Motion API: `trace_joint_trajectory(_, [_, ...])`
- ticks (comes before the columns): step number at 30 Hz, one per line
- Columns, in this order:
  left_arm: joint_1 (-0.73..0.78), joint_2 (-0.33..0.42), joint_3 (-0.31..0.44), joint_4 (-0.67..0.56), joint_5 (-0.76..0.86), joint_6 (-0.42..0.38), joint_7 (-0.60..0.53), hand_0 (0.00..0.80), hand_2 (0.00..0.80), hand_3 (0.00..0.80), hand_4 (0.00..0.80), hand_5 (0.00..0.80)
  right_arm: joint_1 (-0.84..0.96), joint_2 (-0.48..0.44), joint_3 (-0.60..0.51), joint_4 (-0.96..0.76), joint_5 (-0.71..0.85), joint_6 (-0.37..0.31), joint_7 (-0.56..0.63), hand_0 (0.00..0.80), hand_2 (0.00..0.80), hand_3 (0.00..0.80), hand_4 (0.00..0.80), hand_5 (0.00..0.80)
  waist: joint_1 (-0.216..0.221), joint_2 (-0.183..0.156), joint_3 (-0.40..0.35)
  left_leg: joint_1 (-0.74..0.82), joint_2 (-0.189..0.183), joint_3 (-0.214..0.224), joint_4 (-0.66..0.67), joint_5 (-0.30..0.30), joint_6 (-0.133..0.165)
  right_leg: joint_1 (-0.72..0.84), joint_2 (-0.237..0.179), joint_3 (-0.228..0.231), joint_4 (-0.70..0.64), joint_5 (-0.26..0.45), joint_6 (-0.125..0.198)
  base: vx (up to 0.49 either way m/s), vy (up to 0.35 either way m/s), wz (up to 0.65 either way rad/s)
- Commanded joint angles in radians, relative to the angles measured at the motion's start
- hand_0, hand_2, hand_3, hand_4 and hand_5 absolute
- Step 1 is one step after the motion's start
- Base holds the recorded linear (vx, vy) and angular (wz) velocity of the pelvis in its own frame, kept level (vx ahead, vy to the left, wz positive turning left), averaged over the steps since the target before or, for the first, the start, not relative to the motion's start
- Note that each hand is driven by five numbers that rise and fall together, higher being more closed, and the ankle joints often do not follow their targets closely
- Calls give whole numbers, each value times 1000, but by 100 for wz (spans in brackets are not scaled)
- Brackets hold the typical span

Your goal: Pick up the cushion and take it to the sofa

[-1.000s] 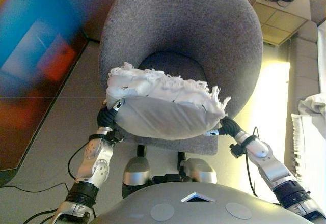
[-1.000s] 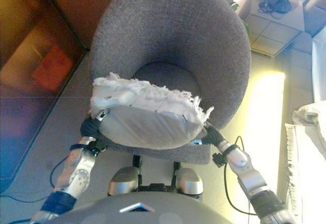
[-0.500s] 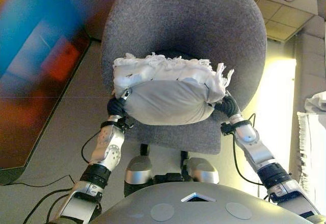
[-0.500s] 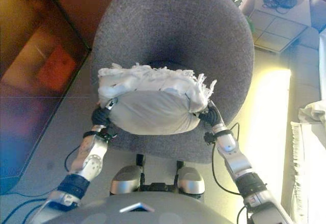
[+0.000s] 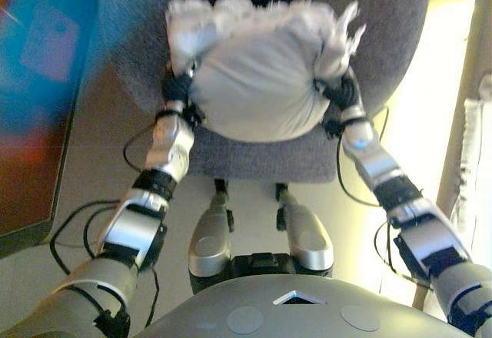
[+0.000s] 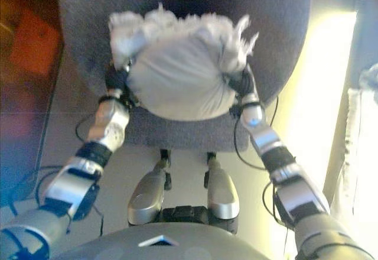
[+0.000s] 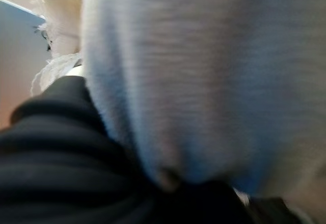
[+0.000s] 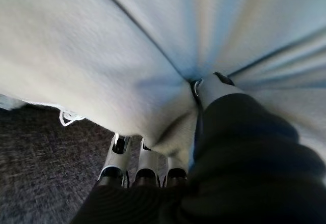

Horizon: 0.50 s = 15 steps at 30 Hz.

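The cushion [image 5: 257, 84] is light grey with a white fringed far edge. It hangs squeezed between my two hands above the seat of a round grey armchair [image 5: 254, 157]. My left hand [image 5: 178, 88] presses against its left side; in the left wrist view the dark cover [image 7: 61, 158] and the cushion [image 7: 204, 81] fill most of the picture. My right hand [image 5: 342, 92] is at its right side. In the right wrist view the fingers [image 8: 137, 165] lie under the cushion [image 8: 102, 56] and the thumb [image 8: 214, 89] digs into it, with a fold pinched between them.
A dark panel with blue and red patches [image 5: 38, 69] lies on the floor at the left. A white fringed cloth [image 5: 475, 154] shows at the right edge. A bright sunlit strip of floor [image 5: 430, 130] runs to the right of the chair.
The camera has tilted down, so the whole scene has shifted. Both arms have stretched forward and drawn closer together; the cushion is squeezed rounder and sits farther from my body.
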Motion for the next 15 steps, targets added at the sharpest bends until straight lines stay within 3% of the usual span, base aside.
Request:
trace_joint_trajectory(1, [-168, -41, -103, 58, 21, -59, -15, 800, 800, 800, 800, 800, -142, 43, 61, -38, 41, -80, -20, 800, 800, 800, 800, 800, -15, -44, 28, -24, -37, 3, 100, -162, 4, -90, -35, 61, 113, -84, 53, -122, 35, -18])
trace_joint_trajectory(9, [-289, -70, -89, 154, -2, -99, 58, 800, 800, 800, 800, 800, -295, 30, 78, 131, 128, -82, -30, 800, 800, 800, 800, 800, -23, -25, 40, -131, -54, 7, 106, -129, -3, -209, -34, 63, 133, -67, 48, -40, 33, -6])
trace_joint_trajectory(10, [-299, -67, -87, 162, -1, -93, 71, 678, 678, 678, 678, 678, -308, 26, 76, 148, 136, -84, -32, 800, 800, 800, 800, 800, -24, -22, 40, -137, -55, 6, 104, -126, -4, -215, -34, 62, 132, -65, 47, 0, 0, 0])
trace_joint_trajectory(11, [-308, -62, -85, 174, -11, -88, 83, 405, 405, 405, 405, 405, -323, 21, 72, 170, 143, -85, -36, 800, 800, 800, 800, 800, -24, -18, 40, -140, -56, 6, 100, -122, -5, -220, -32, 60, 130, -64, 46, 0, 0, 0])
trace_joint_trajectory(12, [-317, -57, -81, 186, -25, -88, 90, 0, 0, 0, 0, 0, -335, 19, 72, 185, 145, -83, -50, 800, 800, 800, 800, 800, -24, -15, 40, -141, -57, 5, 96, -120, -6, -222, -31, 58, 128, -63, 45, 0, 0, 0])
trace_joint_trajectory(13, [-321, -50, -75, 192, -28, -94, 97, 0, 0, 0, 0, 0, -341, 12, 70, 193, 151, -83, -56, 800, 800, 800, 800, 800, -23, -13, 40, -142, -58, 5, 94, -118, -7, -223, -31, 56, 126, -63, 45, 0, 0, 0])
trace_joint_trajectory(14, [-320, -40, -71, 193, -29, -114, 117, 0, 0, 0, 0, 0, -345, 4, 68, 197, 153, -88, -63, 549, 549, 549, 549, 549, -23, -9, 40, -145, -58, 5, 93, -117, -8, -225, -32, 54, 125, -63, 44, 0, 0, 0])
trace_joint_trajectory(15, [-315, -32, -66, 189, -38, -136, 127, 0, 0, 0, 0, 0, -345, -6, 64, 195, 157, -89, -72, 176, 176, 176, 176, 176, -22, -6, 40, -147, -60, 4, 93, -115, -9, -226, -32, 51, 124, -63, 43, 0, 0, 0])
